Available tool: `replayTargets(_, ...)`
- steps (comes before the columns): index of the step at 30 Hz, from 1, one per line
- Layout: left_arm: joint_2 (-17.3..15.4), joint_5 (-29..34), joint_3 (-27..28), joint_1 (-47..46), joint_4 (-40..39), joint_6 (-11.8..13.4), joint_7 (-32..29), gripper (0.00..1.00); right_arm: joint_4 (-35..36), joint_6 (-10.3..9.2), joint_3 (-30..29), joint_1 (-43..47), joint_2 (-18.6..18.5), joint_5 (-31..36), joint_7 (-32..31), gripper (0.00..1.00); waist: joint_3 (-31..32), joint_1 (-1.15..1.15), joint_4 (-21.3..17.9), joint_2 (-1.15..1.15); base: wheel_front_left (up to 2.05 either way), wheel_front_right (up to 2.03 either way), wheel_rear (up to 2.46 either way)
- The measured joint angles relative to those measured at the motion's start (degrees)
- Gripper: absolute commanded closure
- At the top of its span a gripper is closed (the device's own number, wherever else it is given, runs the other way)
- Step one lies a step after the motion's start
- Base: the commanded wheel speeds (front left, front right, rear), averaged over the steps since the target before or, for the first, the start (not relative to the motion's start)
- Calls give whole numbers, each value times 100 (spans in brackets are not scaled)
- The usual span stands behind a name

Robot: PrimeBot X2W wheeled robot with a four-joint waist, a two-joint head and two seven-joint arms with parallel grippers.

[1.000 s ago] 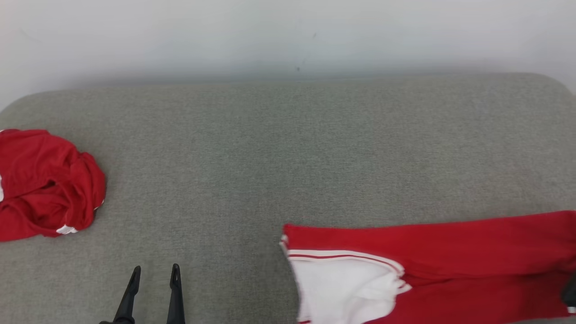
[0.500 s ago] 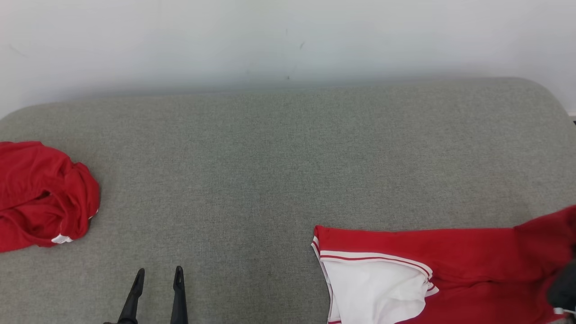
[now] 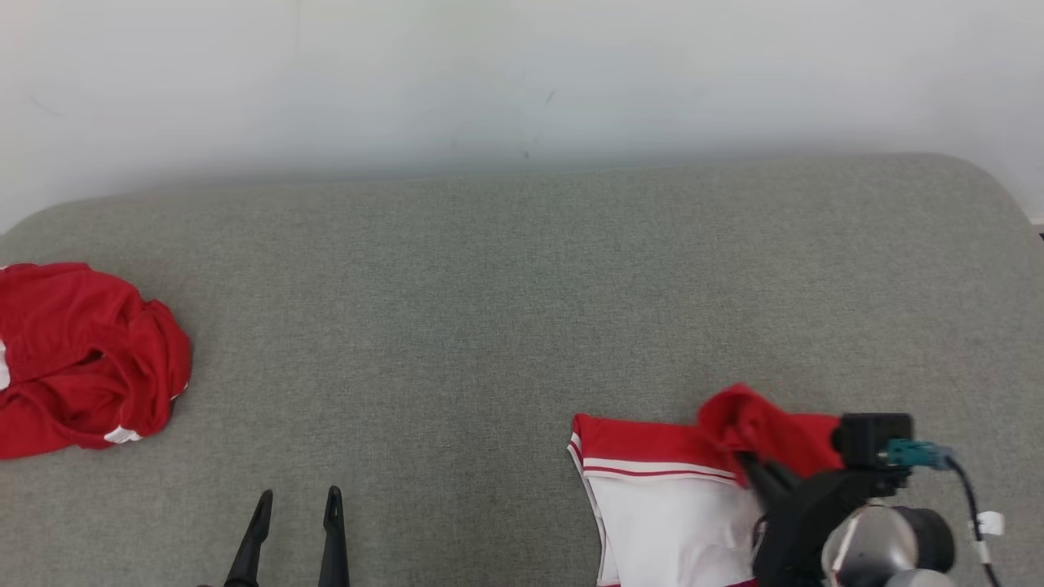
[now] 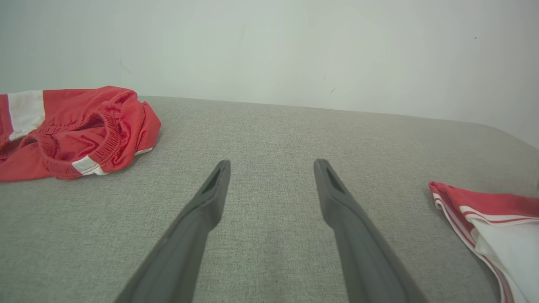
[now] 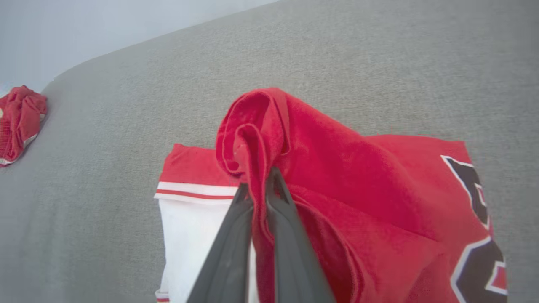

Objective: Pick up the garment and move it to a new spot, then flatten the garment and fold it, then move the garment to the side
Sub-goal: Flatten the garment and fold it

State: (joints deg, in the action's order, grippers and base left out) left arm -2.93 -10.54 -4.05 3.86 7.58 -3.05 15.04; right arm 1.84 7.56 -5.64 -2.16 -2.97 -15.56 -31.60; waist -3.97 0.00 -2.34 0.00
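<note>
A red and white garment (image 3: pixel 652 489) lies on the grey couch surface (image 3: pixel 506 293) at the lower right, its white panel (image 5: pixel 189 235) and striped hem towards the left. My right gripper (image 3: pixel 754 469) is shut on a bunched red fold of the garment (image 5: pixel 252 134), lifted and carried over the white part. A black number print (image 5: pixel 476 227) shows on the red cloth at the right. My left gripper (image 3: pixel 298 501) stands open low over bare fabric (image 4: pixel 271 168), well left of the garment's hem (image 4: pixel 471 206).
A second crumpled red garment (image 3: pixel 81 359) lies at the far left edge, also seen as red shorts with an elastic band (image 4: pixel 80 130) and as a small heap (image 5: pixel 19 118). A pale wall (image 3: pixel 522 73) runs behind the couch surface.
My right gripper has come in from the right, dragging the red end of the garment leftward over itself, so the long flat red part is now doubled. The camera shifted slightly. The left gripper stayed put.
</note>
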Motion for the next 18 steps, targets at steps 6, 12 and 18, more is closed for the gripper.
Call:
replayTargets(6,0,-7,-15,3,24,-4,0,0,-192,0,728,8,1,-244,127,100,18,0,89,0,0,0,0)
replayTargets(12,0,-13,-43,26,38,-4,0,0,-622,-1,1089,-116,1,-453,338,100,27,0,182,0,0,0,0)
replayTargets(18,0,-25,-90,29,60,-7,0,0,-1055,-1,1341,-233,2,-503,424,52,40,0,290,0,0,0,0)
